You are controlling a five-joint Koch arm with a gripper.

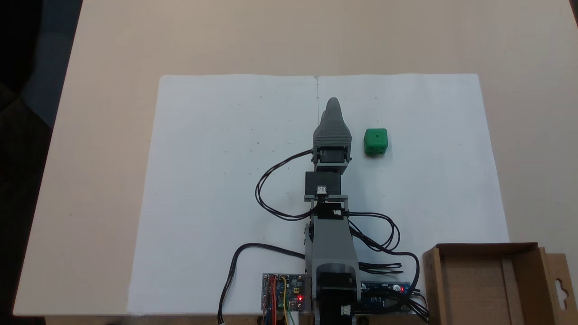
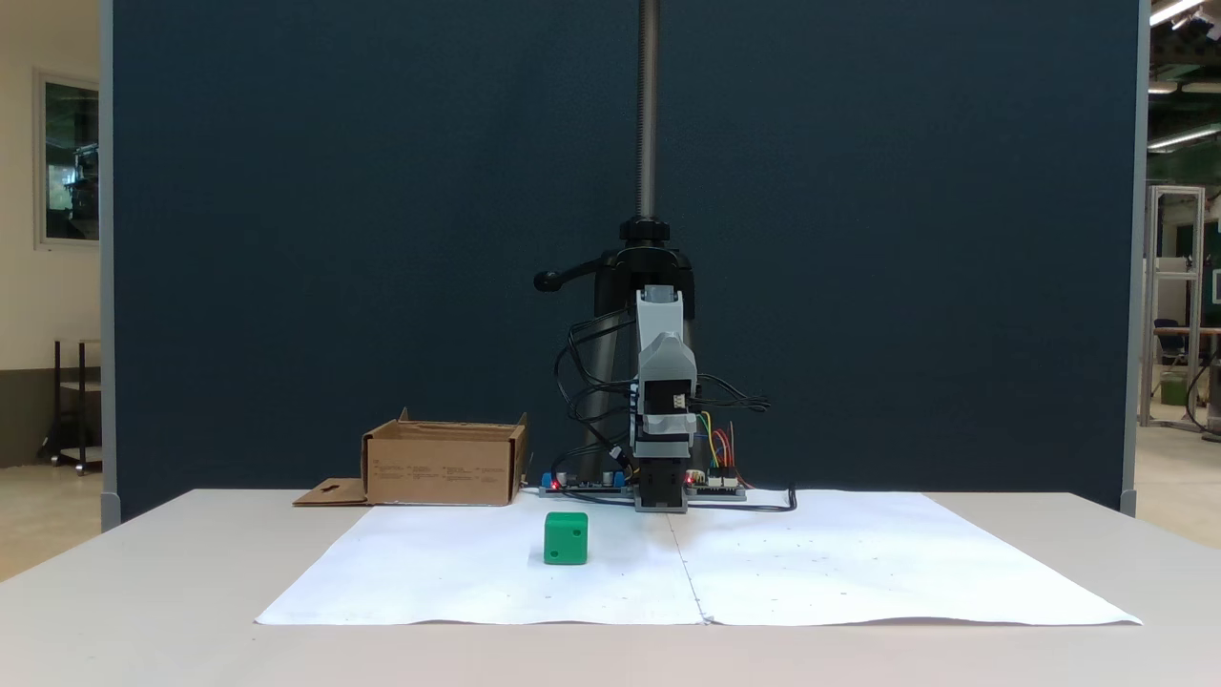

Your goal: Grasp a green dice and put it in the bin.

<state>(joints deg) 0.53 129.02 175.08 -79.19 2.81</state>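
The green dice (image 1: 375,141) sits on the white paper, a short way to the right of my gripper in a fixed view; seen from the front, the green dice (image 2: 566,538) lies left of the arm and nearer the camera. My gripper (image 1: 333,103) points away from the base along the paper's centre seam, its jaws part open and holding nothing. From the front the gripper (image 2: 665,359) hangs above the table, reaching out from the base. The bin (image 1: 485,247), a brown cardboard box, stands empty at the near right corner beside the base; the bin (image 2: 444,466) appears left of the arm from the front.
White paper (image 1: 216,180) covers the middle of the beige table (image 1: 104,135). Circuit boards (image 1: 282,292) and looping black cables (image 1: 271,189) crowd the arm's base. A metal pole (image 2: 648,105) and a dark blue partition (image 2: 334,239) stand behind.
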